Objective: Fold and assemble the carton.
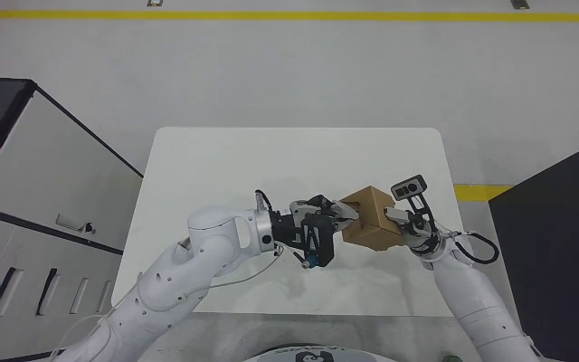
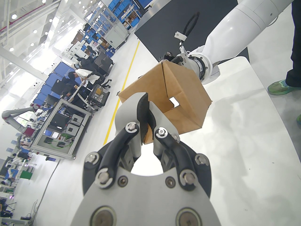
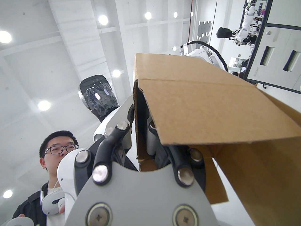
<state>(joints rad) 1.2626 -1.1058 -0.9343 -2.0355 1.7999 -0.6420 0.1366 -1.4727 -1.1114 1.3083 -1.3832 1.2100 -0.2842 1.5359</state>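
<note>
Shown: carton (image 1: pixel 371 217) between both arms, above the right part of table (image 1: pixel 226 172) and apparently raised off it.

Pinched at one corner edge by left gripper (image 2: pixel 147 109), jaws nearly shut with only the thickness of the cardboard between the pads. Clamped at the opposite end by right gripper (image 3: pixel 138 128), jaws closed on a side wall, one finger (image 3: pixel 150 139) inside the box and the other outside.

Progress, judged from the present state:
- **Body:** already erected from flat into a cube-like form, walls squared.
- **End facing the left wrist:** flaps (image 2: pixel 185 109) folded inward and overlapped, with a small square gap at the centre. Closed as far as visible. Cannot tell whether locked or merely lying shut.
- **End held by the right gripper:** not yet closed. One flap bent partway across the mouth, another hanging loose below it, interior open to view.

Estimated somewhat past the halfway mark. Done: squaring of the body and closing of one end. Left: folding and tucking of the flaps at the open end, probably requiring release of the wall now clamped from inside, followed by setting the finished box down. Possible risk: springing open of the half-bent flap once unsupported.
</note>
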